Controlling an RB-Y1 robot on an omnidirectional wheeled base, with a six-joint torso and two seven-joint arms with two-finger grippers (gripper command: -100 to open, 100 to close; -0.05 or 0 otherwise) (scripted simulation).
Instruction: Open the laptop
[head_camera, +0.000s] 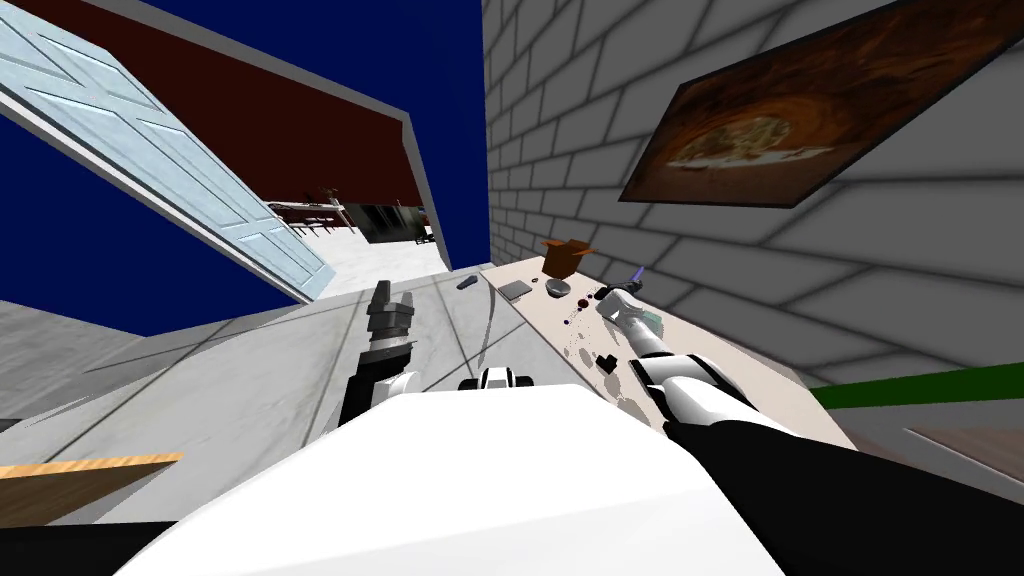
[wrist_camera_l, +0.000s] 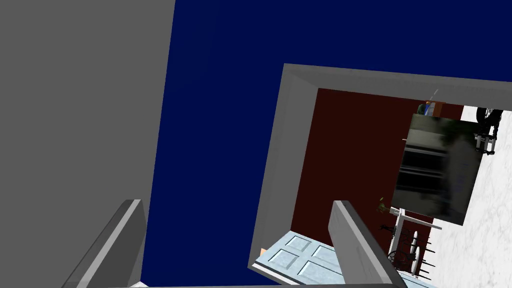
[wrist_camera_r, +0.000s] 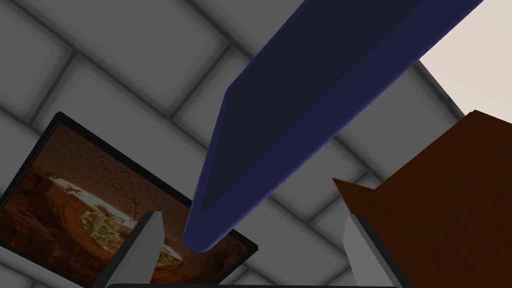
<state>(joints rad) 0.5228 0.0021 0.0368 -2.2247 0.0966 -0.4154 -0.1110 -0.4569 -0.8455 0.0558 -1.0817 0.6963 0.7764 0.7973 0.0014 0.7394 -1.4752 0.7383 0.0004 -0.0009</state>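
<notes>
Tool (wrist_camera_r: 250, 220) wide open beside laptop lid (wrist_camera_r: 305, 95)

A brown box (head_camera: 565, 255), a dark bowl (head_camera: 558, 288), a flat grey slab (head_camera: 515, 290) and a blue laptop (head_camera: 637, 272) are borne by the pale counter (head_camera: 555, 310) right of centre.

Left arm (head_camera: 372, 372) black and dark grey, right arm (head_camera: 688, 392) white going black toward 5 o'clock, fingers (wrist_camera_l: 356, 245) flat light-grey blades.
</notes>
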